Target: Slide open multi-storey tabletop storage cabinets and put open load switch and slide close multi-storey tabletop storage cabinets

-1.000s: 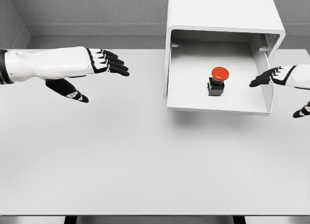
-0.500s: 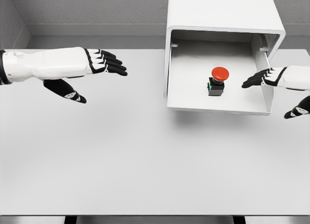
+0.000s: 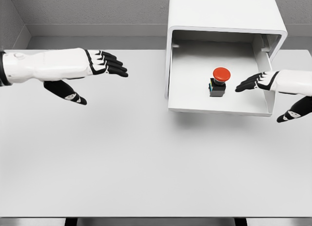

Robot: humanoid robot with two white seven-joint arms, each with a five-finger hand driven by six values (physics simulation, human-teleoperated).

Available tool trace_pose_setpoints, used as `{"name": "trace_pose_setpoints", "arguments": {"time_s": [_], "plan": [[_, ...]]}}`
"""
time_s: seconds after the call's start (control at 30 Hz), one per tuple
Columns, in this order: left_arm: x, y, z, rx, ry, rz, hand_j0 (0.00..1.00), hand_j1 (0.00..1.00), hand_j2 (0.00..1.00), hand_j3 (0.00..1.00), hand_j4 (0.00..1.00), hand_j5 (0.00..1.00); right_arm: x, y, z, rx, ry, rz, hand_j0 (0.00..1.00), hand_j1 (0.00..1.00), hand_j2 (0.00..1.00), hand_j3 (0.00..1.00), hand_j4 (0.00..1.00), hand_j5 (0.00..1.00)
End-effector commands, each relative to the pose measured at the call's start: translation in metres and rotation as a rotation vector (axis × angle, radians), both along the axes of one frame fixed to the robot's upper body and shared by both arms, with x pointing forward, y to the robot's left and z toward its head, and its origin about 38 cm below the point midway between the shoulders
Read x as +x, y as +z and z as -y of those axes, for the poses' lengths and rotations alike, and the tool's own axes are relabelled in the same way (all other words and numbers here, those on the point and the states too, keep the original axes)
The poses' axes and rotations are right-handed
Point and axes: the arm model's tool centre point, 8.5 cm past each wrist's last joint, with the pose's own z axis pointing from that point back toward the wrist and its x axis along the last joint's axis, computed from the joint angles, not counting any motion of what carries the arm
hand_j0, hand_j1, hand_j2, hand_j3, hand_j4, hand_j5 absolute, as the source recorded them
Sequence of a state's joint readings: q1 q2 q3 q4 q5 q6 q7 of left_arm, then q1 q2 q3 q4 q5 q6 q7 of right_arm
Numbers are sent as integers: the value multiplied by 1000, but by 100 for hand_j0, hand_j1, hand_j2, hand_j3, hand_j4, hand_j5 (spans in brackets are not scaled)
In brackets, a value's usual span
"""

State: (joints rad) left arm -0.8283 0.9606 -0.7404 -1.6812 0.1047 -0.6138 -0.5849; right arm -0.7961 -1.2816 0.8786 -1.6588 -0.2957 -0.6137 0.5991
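Note:
A white tabletop cabinet (image 3: 224, 11) stands at the back right with its drawer (image 3: 219, 106) slid out toward me. Inside the drawer sits the load switch (image 3: 218, 82), a black block with a red mushroom cap. My right hand (image 3: 253, 82) reaches in over the drawer's right wall, fingers spread and empty, fingertips a short way right of the switch and apart from it. My left hand (image 3: 105, 64) hovers over the table at the left, far from the cabinet, fingers stretched out and holding nothing.
The white table (image 3: 122, 157) spreads wide in front of the drawer. A grey wall runs along the back, and the table's front edge lies near the bottom of the view.
My right hand has moved left, from beside the drawer's right wall to over the drawer floor, closer to the switch. The left arm has barely shifted.

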Motion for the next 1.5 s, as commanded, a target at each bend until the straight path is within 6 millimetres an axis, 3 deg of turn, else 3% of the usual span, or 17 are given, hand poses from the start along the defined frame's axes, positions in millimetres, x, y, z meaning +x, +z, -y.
{"name": "trace_pose_setpoints", "arguments": {"time_s": [0.0,0.67,1.13,1.47], "plan": [[0,0,0,-5,2,-6,100,100,100,100,100,100,1,0,-1,12,-4,1,100,100,100,100,100,100],[-1,-5,-2,-9,8,-19,100,100,100,100,100,100,1,1,-1,-9,-2,16,100,100,100,100,100,100],[-1,-5,-2,-10,6,-19,100,100,100,100,100,100,6,-8,-16,2,32,21,100,100,100,100,100,100],[-1,-4,-2,-11,8,-18,100,100,100,100,100,100,7,-13,-13,0,22,9,100,100,100,100,100,100]]}}
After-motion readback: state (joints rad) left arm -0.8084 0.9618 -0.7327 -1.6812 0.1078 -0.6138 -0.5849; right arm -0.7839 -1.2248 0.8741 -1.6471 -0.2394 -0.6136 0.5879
